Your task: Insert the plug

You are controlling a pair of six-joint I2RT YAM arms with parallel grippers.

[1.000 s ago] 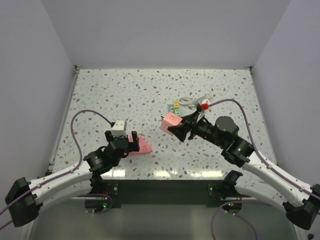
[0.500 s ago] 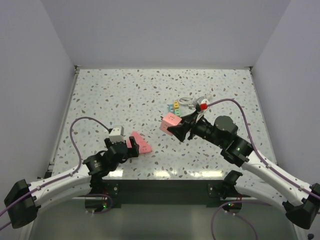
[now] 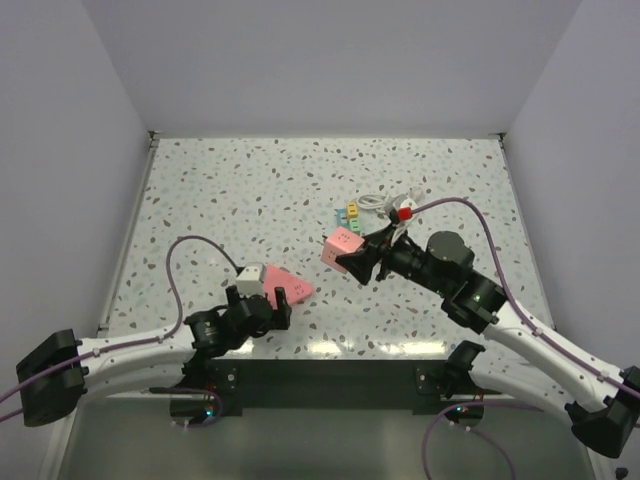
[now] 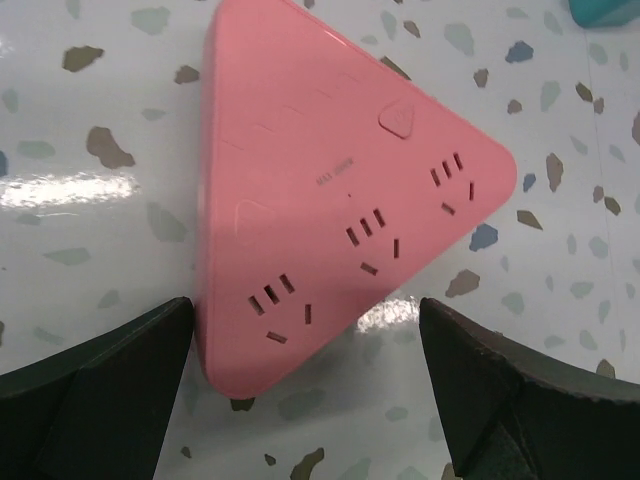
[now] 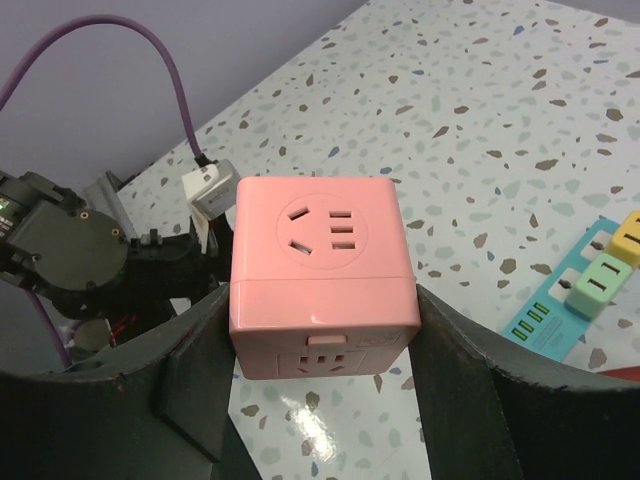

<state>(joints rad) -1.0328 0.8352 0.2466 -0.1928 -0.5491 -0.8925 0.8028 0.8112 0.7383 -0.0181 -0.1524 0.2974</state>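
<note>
A pink triangular power strip [image 3: 288,284] lies flat on the speckled table near its front edge, sockets facing up [image 4: 340,190]. My left gripper [image 3: 274,303] is open. In the left wrist view [image 4: 308,330] its fingers stand either side of the strip's near corner: the left finger [image 4: 120,370] is at the strip's edge and the right finger [image 4: 500,390] is apart from it. My right gripper [image 3: 356,259] is shut on a pink cube socket adapter [image 3: 341,245] and holds it above the table, a socket face up [image 5: 318,230]. The adapter's prongs are hidden.
A teal strip with small yellow and green cubes [image 3: 352,211] lies behind the right gripper and also shows in the right wrist view [image 5: 590,285]. A coiled white cable [image 3: 378,202] lies next to it. The left arm's purple cable [image 3: 195,245] loops over the table.
My left arm has moved right to the strip's near corner. The strip has turned a little. The right arm and cube have hardly moved.
</note>
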